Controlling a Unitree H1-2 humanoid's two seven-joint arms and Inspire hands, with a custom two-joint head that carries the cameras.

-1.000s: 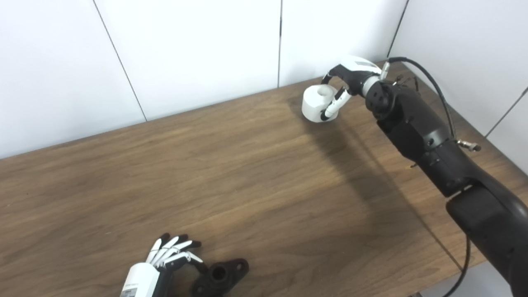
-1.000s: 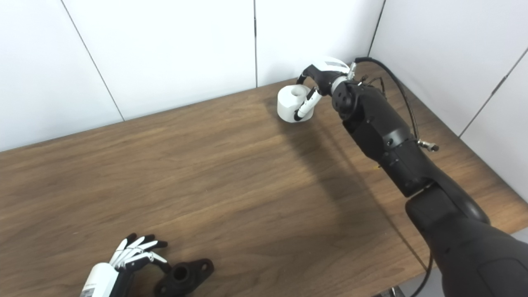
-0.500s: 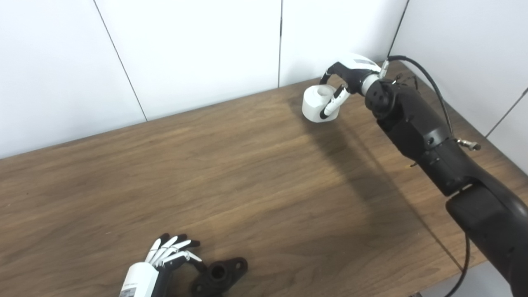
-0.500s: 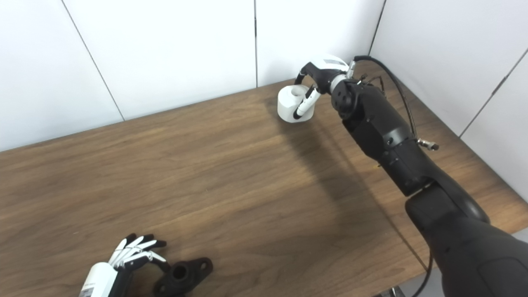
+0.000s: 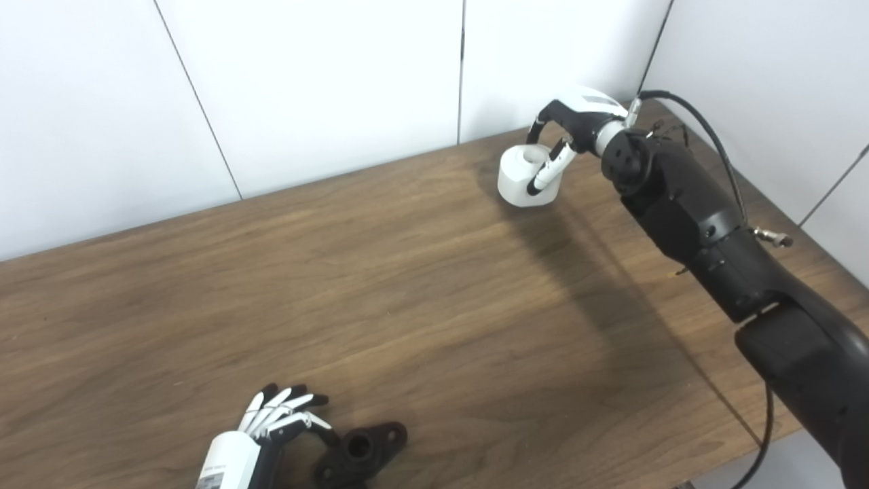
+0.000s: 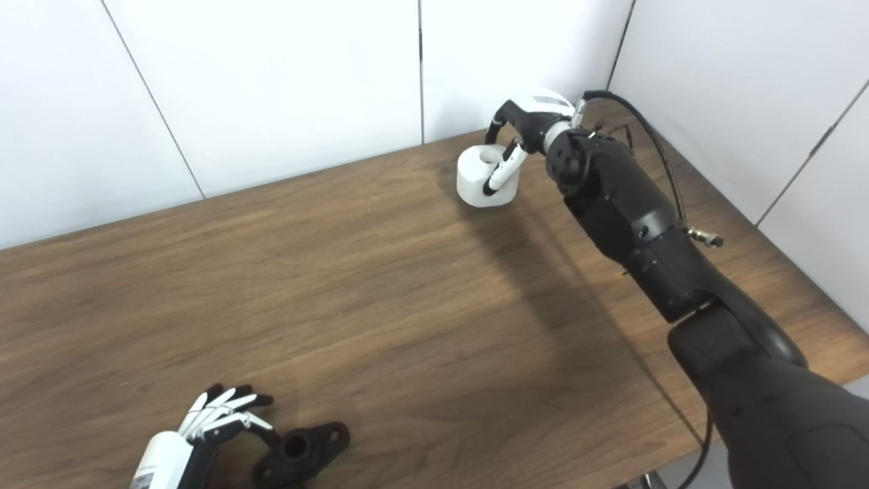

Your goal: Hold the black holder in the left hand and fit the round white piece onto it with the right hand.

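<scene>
While the left eye view shows the right hand (image 5: 567, 129) curled over the white piece (image 5: 521, 178) at the far end of the bench (image 5: 434, 285), its fingers (image 5: 547, 170) wrap the rim, probably to lift it; whether the piece has left the wood I cannot tell; the left hand (image 5: 282, 422) lies with index finger and thumb closed on the black holder (image 5: 360, 451), already held. In the right eye view the same holds; the holder (image 6: 299, 451) lies flat, far from the right fingers; against the earlier frames, the piece sits slightly lower in the picture and the left fingers have barely moved.
</scene>
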